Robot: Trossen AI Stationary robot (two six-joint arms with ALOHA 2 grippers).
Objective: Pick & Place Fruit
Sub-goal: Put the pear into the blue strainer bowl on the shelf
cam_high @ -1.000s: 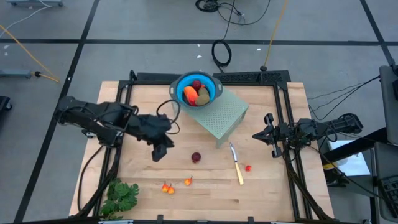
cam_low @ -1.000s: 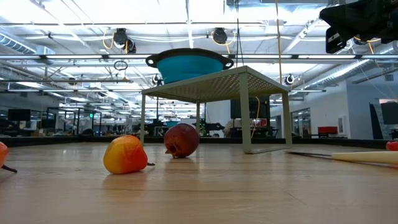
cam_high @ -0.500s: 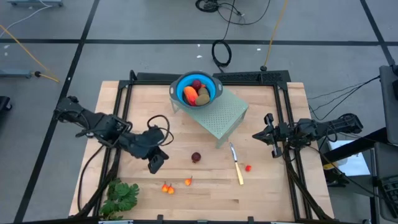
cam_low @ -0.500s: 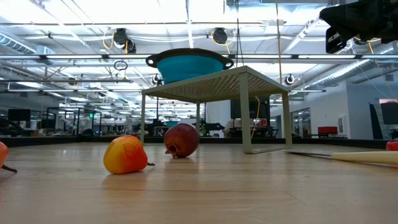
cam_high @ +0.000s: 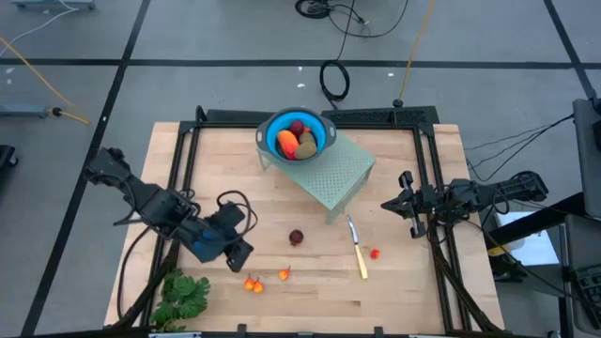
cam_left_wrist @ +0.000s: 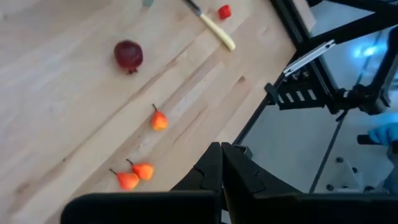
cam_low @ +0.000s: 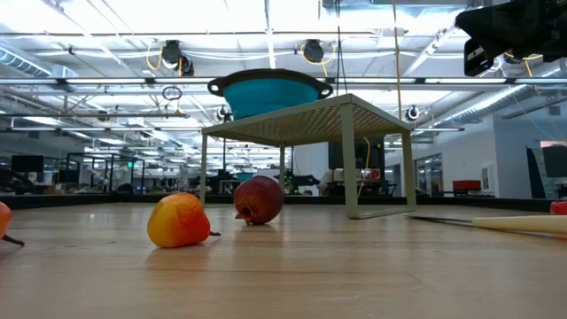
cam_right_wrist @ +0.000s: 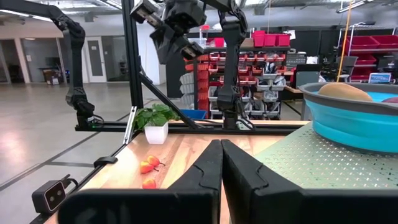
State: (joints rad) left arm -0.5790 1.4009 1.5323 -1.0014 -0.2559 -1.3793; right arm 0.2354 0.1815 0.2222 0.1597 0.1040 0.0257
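a: where do we find the fruit now?

b: we see it in two places. some pieces lie in the blue bowl [cam_high: 297, 134], which stands on the pale green perforated stand [cam_high: 329, 173] at the far middle of the wooden table [cam_high: 413, 282]. in the bowl we can tell a dark red ball, an orange piece [cam_high: 286, 143] and an olive-brown oval [cam_high: 307, 143].

a: and the rest?

b: the rest lies on the table. one dark red ball [cam_high: 297, 238] is near the middle, in front of the stand. three small orange-red pieces are closer to the front edge: a pair [cam_high: 253, 284] touching each other, and one single piece [cam_high: 284, 274] just beside them. a small red bit [cam_high: 375, 253] lies beside the yellow-handled knife [cam_high: 358, 249], apart from the others.

a: what about the left gripper?

b: the left gripper [cam_high: 238, 256] is above the table, near the pair of orange-red pieces and to the left of the dark red ball. in the left wrist view its fingers [cam_left_wrist: 210, 169] are pressed together and they pinch nothing.

a: and the right one?

b: the right gripper [cam_high: 390, 204] waits at the right side of the table, beside the stand. its fingers [cam_right_wrist: 208, 163] are also pressed together, with nothing between them.

a: anything else on the table?

b: a leafy green bunch [cam_high: 181, 298] at the front left corner.
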